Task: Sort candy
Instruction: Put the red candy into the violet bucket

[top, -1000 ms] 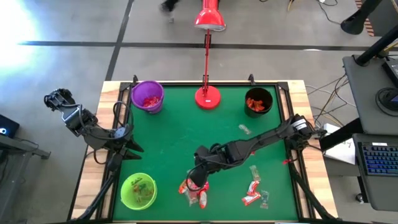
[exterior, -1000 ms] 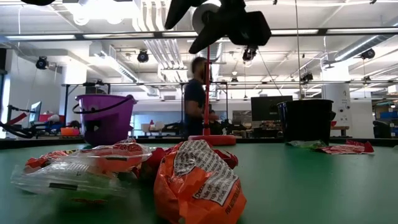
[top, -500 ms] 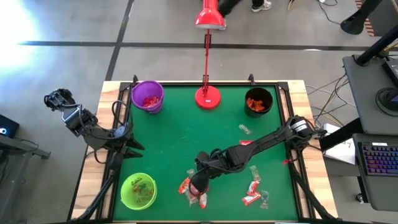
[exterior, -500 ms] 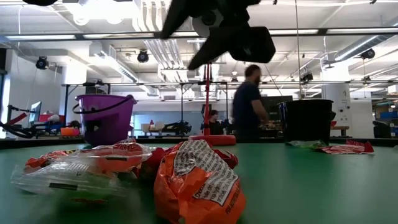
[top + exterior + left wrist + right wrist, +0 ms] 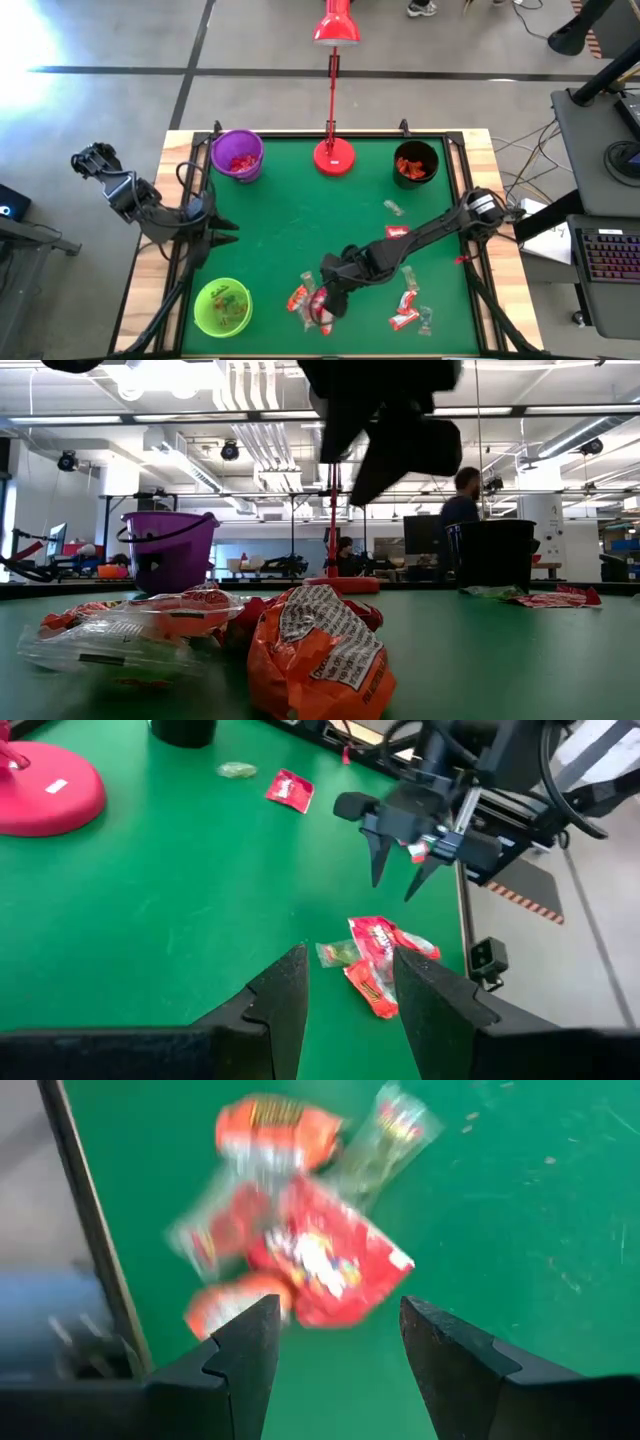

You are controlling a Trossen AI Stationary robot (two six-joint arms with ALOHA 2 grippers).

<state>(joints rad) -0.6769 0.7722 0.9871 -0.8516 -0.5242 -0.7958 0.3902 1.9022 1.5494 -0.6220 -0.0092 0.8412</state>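
The right gripper (image 5: 325, 303) hangs with its fingers spread wide and empty, just above a pile of candy (image 5: 309, 304) near the front edge of the green table (image 5: 290, 225). More candy (image 5: 408, 305) lies scattered toward the front right corner. The left gripper (image 5: 222, 226) waits at the table's left edge, its fingers parted and holding nothing.

Counted on worktop (image 5: 280, 215): three cups — purple cup (image 5: 237, 155), black cup (image 5: 416, 162), green cup (image 5: 222, 306). One red lamp (image 5: 333, 155). Loose candy in three groups: front cluster (image 5: 310, 305), right-hand cluster (image 5: 410, 305), two pieces (image 5: 394, 220) mid-worktop. Two arms.
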